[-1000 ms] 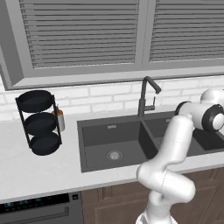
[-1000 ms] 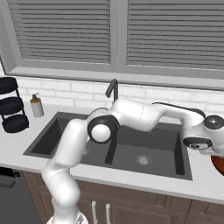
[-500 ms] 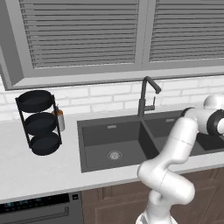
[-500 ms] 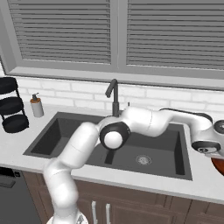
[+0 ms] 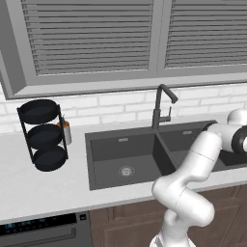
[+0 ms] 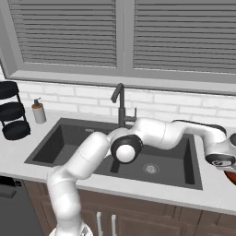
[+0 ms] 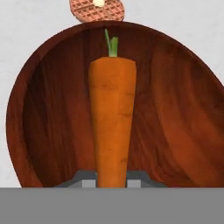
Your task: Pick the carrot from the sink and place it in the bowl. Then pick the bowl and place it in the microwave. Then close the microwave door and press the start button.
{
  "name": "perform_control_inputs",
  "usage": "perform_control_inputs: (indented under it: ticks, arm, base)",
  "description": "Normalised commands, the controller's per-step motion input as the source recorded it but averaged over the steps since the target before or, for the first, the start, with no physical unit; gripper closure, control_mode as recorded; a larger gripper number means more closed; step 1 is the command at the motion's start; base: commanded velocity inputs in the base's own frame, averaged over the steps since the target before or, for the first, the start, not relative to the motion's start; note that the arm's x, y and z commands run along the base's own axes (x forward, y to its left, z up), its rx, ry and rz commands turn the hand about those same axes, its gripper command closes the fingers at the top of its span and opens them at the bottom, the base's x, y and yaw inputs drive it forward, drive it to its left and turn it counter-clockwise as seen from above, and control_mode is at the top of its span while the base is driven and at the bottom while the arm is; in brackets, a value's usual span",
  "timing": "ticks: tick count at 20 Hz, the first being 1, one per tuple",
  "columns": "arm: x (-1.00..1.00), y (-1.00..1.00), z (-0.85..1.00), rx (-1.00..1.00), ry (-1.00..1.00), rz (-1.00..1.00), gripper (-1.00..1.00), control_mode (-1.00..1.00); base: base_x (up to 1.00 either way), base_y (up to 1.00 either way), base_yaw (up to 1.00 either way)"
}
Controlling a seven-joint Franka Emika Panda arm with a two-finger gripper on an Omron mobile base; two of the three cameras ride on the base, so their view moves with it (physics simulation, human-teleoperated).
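One long reach: the white arm stretches from its base across the front of the sink (image 6: pixel 55 147) and out to the far right, where the gripper (image 6: pixel 222 162) hangs over the counter (image 6: pixel 212 196) past the right basin. Seen from the left base view, the forearm bends out of sight at the right edge.

In the hand view the jaws are clamped on the narrow end of the carrot (image 7: pixel 112 127), which points away from the hand, its green stub at the far end. It sits directly over the hollow of the bowl (image 7: pixel 175 113); I cannot tell whether it touches the wood. A sliver of the bowl's reddish rim shows at the right edge of the right base view.

A small round waffle (image 7: pixel 97 9) lies on the counter just beyond the bowl's far rim.

No writing is legible anywhere.

The faucet (image 6: pixel 120 103) stands behind the basins, well apart from the hand. A three-tier rack (image 5: pixel 42 135) and soap bottle (image 5: pixel 67 131) sit far to the left.
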Motion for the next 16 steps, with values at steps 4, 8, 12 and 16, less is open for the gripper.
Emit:
perform_control_inputs:
  ticks: [4,8,12,16]
  arm:
    - [0.17,0.20,-0.50,0.00,0.00,-0.05,-1.00,-1.00]
    - [0.29,0.00,-0.21,0.00,0.00,-0.01,-1.00,-1.00]
    - [0.08,0.00,-0.02,0.00,0.00,0.00,-1.00,-1.00]
    - [-0.01,0.03,0.29,0.00,-0.01,-0.04,-1.00,-1.00]
  base:
    - [0.00,0.00,0.00]
    - [0.00,0.00,0.00]
    - [0.00,0.00,0.00]
    - [0.00,0.00,0.00]
